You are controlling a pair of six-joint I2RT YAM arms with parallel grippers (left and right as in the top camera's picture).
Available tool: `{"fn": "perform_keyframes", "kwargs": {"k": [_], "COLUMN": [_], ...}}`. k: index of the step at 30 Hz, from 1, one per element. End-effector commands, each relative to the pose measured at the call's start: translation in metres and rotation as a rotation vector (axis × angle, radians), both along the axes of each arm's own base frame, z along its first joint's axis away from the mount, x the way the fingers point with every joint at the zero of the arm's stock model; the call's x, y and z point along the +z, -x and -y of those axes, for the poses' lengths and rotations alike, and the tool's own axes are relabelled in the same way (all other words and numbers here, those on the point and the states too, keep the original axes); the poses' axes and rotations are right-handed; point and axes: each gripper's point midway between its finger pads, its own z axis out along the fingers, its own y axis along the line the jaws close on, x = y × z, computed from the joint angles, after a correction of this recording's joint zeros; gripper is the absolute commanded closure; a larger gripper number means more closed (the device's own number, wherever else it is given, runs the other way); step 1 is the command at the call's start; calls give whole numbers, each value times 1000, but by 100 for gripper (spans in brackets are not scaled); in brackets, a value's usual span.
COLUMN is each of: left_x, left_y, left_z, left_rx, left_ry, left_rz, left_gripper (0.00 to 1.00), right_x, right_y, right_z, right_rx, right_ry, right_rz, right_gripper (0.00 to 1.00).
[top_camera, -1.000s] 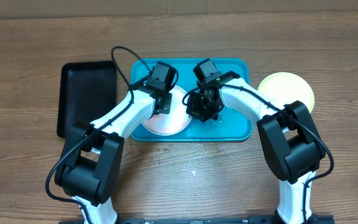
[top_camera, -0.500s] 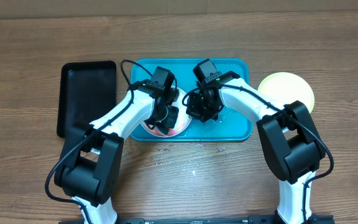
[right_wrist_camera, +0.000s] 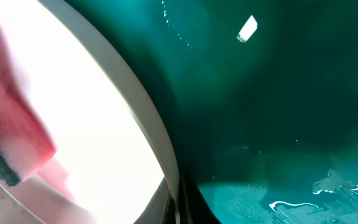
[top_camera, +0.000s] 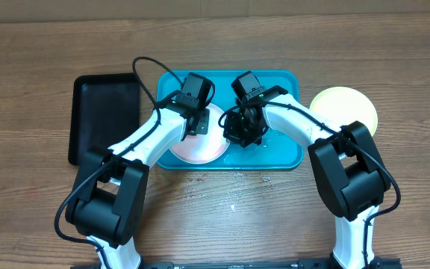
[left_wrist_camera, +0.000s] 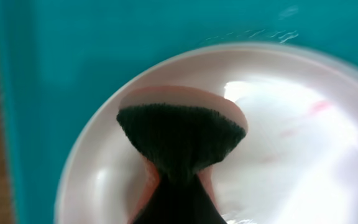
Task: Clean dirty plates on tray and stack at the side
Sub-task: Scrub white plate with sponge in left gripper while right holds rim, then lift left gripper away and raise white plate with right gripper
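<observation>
Overhead, the white plate [top_camera: 200,152] lies in the left half of the turquoise tray [top_camera: 284,153], partly under both arms. From the left wrist, a faint red smear [left_wrist_camera: 319,107] shows on its glossy surface. The left gripper [top_camera: 194,125] hangs over the plate, clamped on a pink sponge [left_wrist_camera: 179,134] with a dark scouring face. Whether the sponge touches the plate is unclear. The right gripper [top_camera: 243,134] sits at the plate's right rim, and its jaws are shut. A yellow-green plate [top_camera: 343,110] rests on the wooden table [top_camera: 36,60] just right of the tray. A black tray [top_camera: 104,119] lies to the left.
</observation>
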Motion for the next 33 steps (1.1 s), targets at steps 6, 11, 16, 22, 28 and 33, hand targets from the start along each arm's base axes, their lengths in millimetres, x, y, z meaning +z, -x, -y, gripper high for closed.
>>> {"fn": "perform_keyframes", "kwargs": {"k": [6,11,16,22,28,33], "left_x": [-10,24,75,103,98,97], "left_y": [56,64,37,6,1,1], "left_z": [-9,15,22,9,-4,-4], "left_rx": [112,46,19,61,88,90], "left_ry": [8,114,201,235,190,187], "left_rz": [-246,-352,-302,-201,-184,-181], "left_gripper": [96,96,96,96,96,96], "right_x": [-17,-17,-7,34,86,112], "right_y": [14,13,11,2,-6,-8], "right_z": [4,4,5,40,96,127], "right_rx": [24,24,36,12,-44,-79], "right_ry": [41,39,37,193,478,633], "right_rz": [-35,-31,-5,124,314,398], "right_gripper": [96,96,96,96,96,96]}}
